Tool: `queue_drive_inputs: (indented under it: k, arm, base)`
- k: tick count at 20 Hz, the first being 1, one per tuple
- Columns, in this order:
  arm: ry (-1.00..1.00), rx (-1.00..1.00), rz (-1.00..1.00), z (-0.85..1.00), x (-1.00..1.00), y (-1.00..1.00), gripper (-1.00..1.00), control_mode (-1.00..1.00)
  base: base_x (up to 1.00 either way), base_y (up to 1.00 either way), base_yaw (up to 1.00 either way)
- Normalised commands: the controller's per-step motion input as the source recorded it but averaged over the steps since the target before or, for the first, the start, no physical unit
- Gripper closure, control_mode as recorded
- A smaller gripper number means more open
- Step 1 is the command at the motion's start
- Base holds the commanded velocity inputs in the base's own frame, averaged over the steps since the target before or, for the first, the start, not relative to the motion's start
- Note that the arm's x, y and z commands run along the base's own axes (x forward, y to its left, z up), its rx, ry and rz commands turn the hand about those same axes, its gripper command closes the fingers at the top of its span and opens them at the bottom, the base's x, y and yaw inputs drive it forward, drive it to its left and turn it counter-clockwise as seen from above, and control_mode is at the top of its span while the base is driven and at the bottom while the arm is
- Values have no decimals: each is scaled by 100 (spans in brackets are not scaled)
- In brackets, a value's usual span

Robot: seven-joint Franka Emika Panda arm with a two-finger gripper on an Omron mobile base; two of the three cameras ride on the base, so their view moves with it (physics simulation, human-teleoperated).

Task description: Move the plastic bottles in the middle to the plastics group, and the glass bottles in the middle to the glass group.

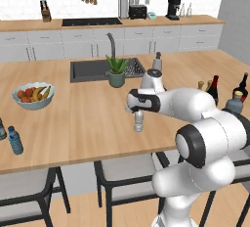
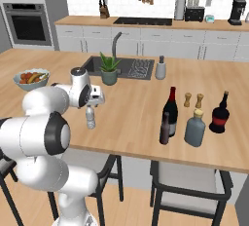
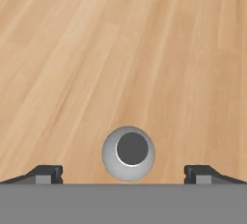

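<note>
Here's the gripper (image 3: 123, 175) looking straight down at the island counter (image 3: 144, 49), jaws spread as wide as they go, one dark fingertip (image 3: 46, 175) on each side of the clear water bottle (image 3: 129, 153). From the hand view we're staring down onto the bottle's top, a pale round rim with a dark centre, sitting between the tips with clear daylight either side. Nothing pinched, nothing touched.

From the left base view the bottle (image 1: 138, 122) stands upright on the wood directly beneath the hand, near the front edge of the counter. The right base view agrees: bottle (image 2: 90, 118) upright, hand just above it. Whether the tips are already level with the cap or a touch higher is hard to say from these angles.

Over to the robot's right, the tall wine bottle (image 2: 170, 107) with the red foil and the slim brown bottle (image 2: 165, 129) stand just beside each other. Next along are the squat grey-blue bottle (image 2: 195, 129) and the round-shouldered bottle with the red label (image 2: 220, 115), two small wooden mills (image 2: 193, 100) behind them.

Far left, at the counter's edge, the blue-tinted water bottle (image 1: 15, 141) stands upright, with a darker bottle (image 1: 2, 130) cut off by the frame beside it.
</note>
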Motion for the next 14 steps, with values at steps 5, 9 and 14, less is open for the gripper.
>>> queue_drive_inputs:
  k: [5, 9, 14]
  arm:
    - [0, 0, 0, -14, 0, 8, -100, -100]
    - [0, 0, 0, -54, 0, 1, -100, -100]
    - [0, 0, -1, -25, 9, 0, -100, -100]
  base:
    - [0, 0, 0]
    - [0, 0, 0]
    - [0, 0, 0]
